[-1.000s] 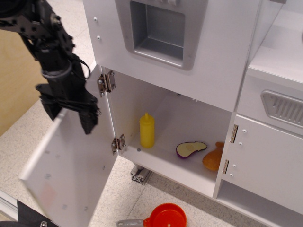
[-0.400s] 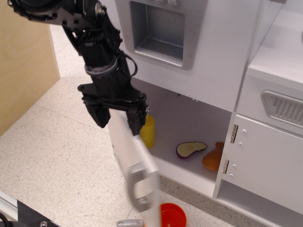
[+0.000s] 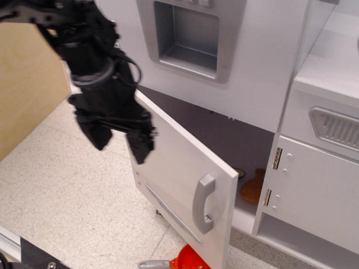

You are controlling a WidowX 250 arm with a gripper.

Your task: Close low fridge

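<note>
The low fridge door is a flat white panel with a grey bar handle. It stands partly open, swung most of the way toward the compartment, with a dark gap left at its top and right. My black gripper is open and empty at the door's outer face near the hinge edge. One finger overlaps the door's upper left corner; I cannot tell whether it touches. Inside the fridge only an orange toy and the tip of the eggplant show past the door's edge.
The white panel with the grey recessed dispenser is above the fridge. A smaller white door under a grey vent is at the right. A red toy lies on the speckled floor below the door. A wooden board stands at the left.
The door has swung from wide open, through edge-on, to mostly shut. It now hides the yellow bottle and most of the eggplant. My gripper has followed round to the door's outer face.
</note>
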